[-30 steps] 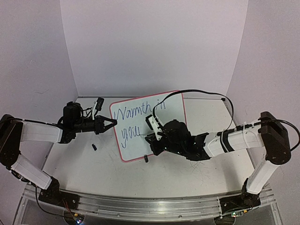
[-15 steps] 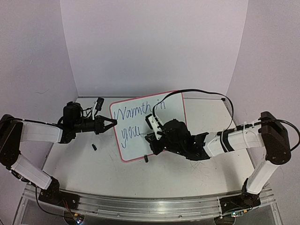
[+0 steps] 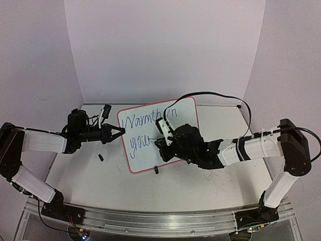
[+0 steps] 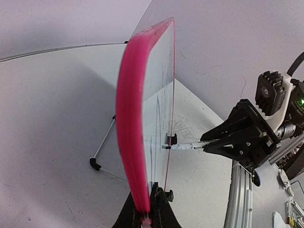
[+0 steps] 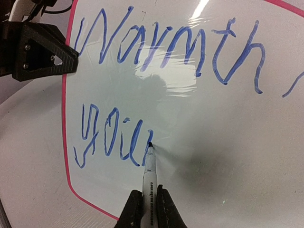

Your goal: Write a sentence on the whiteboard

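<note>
Pinching left edge of whiteboard point(image 3: 145, 158), left gripper point(image 4: 149, 210) pressed together on pink frame. Right gripper point(image 5: 148, 209) clamped on marker point(image 5: 148, 173), tip touching board at end of sentence point(image 5: 161, 52), second line. Board mid-table, tilted, between arms.

A small black piece point(image 3: 101, 157) lies on the scribbled white tabletop point(image 3: 100, 182).

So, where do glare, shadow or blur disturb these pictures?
Right wrist view: white glare streaks the upper half of the whiteboard, and a soft shadow lies right of the marker. Left wrist view: the board's near pink frame is blurred. Top external view: even, lilac-tinted light; the sentence is small but legible.
</note>
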Tool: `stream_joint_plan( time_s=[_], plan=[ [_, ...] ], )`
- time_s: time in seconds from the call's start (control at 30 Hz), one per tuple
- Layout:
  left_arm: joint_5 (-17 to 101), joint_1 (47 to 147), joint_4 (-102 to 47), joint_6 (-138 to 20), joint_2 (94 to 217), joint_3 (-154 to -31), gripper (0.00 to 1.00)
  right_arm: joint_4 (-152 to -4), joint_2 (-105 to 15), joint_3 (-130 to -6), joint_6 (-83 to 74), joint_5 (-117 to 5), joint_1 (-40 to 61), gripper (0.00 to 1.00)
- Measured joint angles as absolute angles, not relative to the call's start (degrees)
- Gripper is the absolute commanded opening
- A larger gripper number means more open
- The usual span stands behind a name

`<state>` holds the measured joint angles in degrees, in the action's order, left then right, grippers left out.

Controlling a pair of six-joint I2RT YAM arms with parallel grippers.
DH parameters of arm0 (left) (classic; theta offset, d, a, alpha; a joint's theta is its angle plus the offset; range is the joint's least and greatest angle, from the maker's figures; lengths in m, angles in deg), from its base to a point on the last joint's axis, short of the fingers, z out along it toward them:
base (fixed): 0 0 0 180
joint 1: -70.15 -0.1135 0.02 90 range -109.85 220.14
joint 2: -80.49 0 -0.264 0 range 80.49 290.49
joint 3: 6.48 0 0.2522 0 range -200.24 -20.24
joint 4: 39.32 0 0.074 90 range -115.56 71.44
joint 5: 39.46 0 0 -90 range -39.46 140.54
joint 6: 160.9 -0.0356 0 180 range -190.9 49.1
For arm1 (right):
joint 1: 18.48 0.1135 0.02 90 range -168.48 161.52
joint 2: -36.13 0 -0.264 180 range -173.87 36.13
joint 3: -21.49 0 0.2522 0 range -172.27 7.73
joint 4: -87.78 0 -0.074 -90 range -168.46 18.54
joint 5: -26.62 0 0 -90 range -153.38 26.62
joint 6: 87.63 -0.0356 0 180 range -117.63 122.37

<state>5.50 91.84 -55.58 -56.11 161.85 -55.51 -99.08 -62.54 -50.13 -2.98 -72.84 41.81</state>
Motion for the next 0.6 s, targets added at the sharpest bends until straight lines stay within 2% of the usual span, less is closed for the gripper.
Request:
stream_joint_plan(
  time_s=[0.43, 0.6],
  plan=[
    [5.7, 91.84, -55.55, -56.1, 161.85, -55.51, 0.0, -99.09, -62.42, -50.13, -3.7, -74.37, 41.77, 0.0],
    [5.48, 91.85, -55.55, -56.13, 161.75, -55.51, 0.0, -100.06, -58.46, -46.99, -3.19, -74.21, 41.0, 0.0]
  ],
)
